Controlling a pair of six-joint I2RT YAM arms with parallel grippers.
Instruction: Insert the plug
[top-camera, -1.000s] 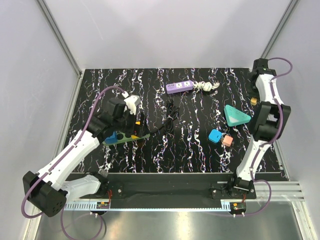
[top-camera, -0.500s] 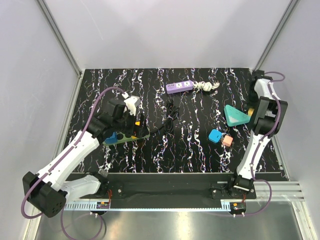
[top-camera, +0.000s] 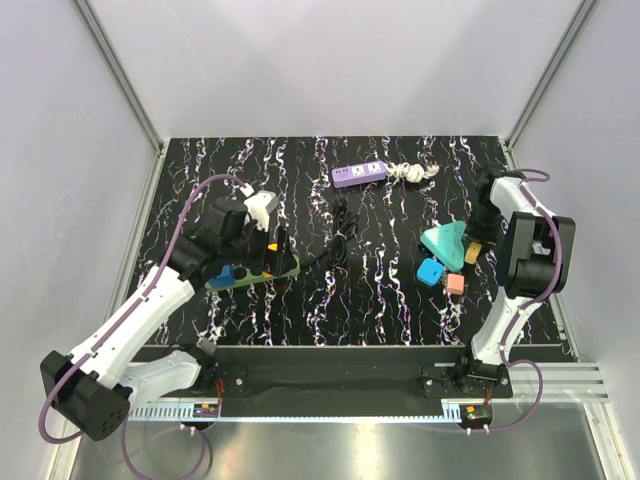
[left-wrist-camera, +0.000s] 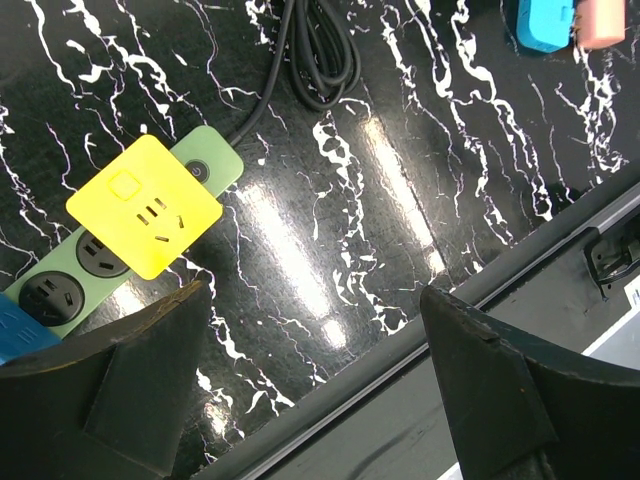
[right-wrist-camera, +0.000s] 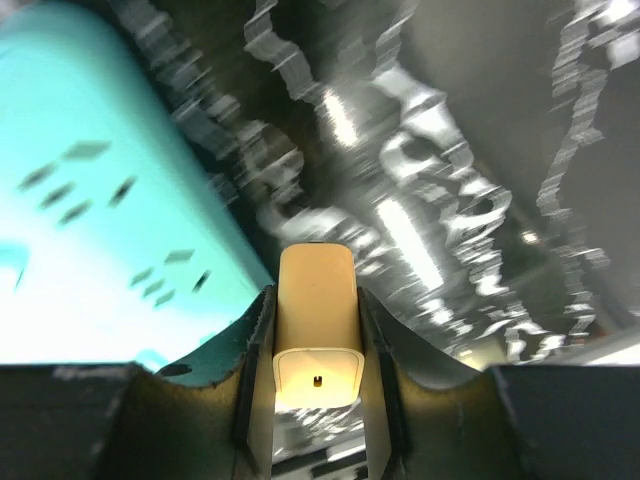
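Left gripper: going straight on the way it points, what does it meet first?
The open left gripper would probably meet bare table, beside the yellow adapter on the green strip; depth unclear.

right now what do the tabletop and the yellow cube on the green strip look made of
Tabletop: looks like glossy black marble-pattern laminate or film; lamp glare streaks on it, real stone cannot be ruled out.
Yellow cube: matte moulded plastic, judging by even colour and rounded edges.

Noted purple power strip (top-camera: 360, 174) with coiled white cable (top-camera: 413, 173) at its right end, well beyond the right fingers (right-wrist-camera: 420, 410), toward the far edge. Logged blue cube (top-camera: 431, 272) and pink cube (top-camera: 455, 283) side by side, just left of those fingers. Black marbled table (top-camera: 380, 300) beneath.
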